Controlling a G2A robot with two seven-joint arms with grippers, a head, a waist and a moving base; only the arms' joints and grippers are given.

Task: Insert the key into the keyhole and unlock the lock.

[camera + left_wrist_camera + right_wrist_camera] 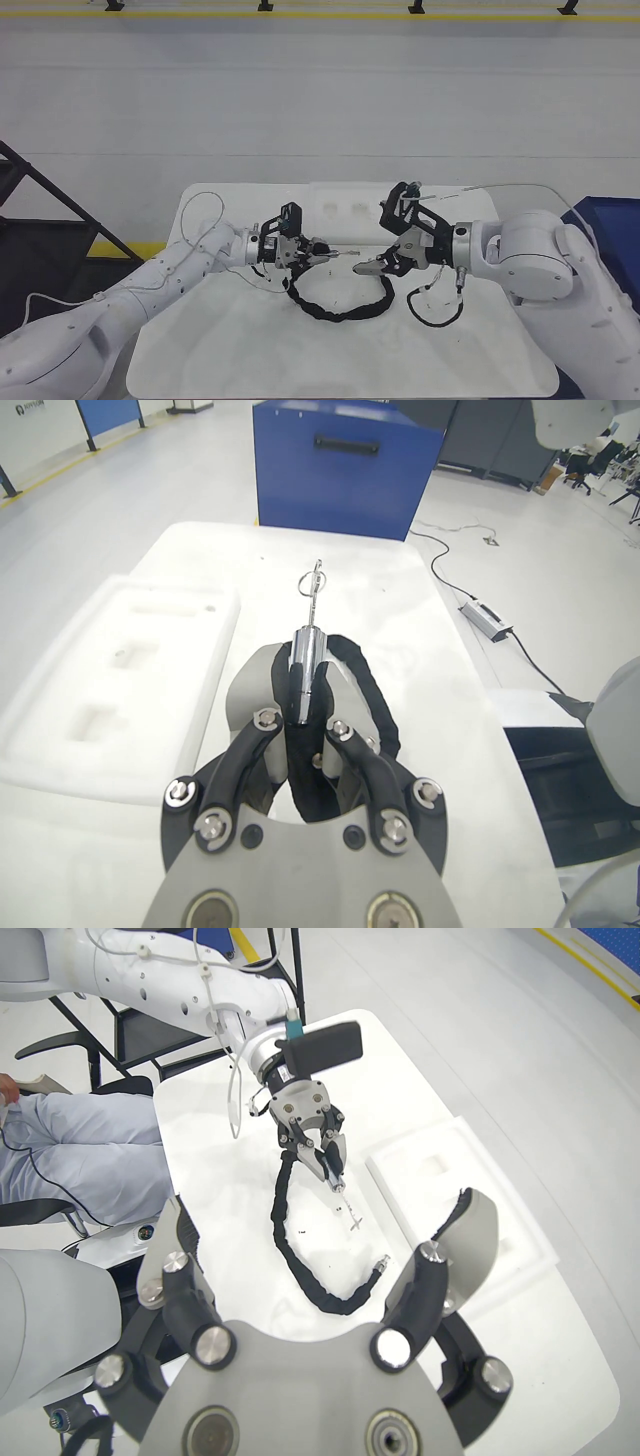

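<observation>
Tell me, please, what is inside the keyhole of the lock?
The key sits in the lock, with its head end sticking out. How deep its tip goes cannot be seen, because it is hidden inside the chrome body.

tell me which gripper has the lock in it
The left gripper: shut on the chrome lock cylinder, key sticking out of its end. The right gripper hangs open and empty.

A wall sign reads "JOYSON", no numbers — nothing else readable
</observation>
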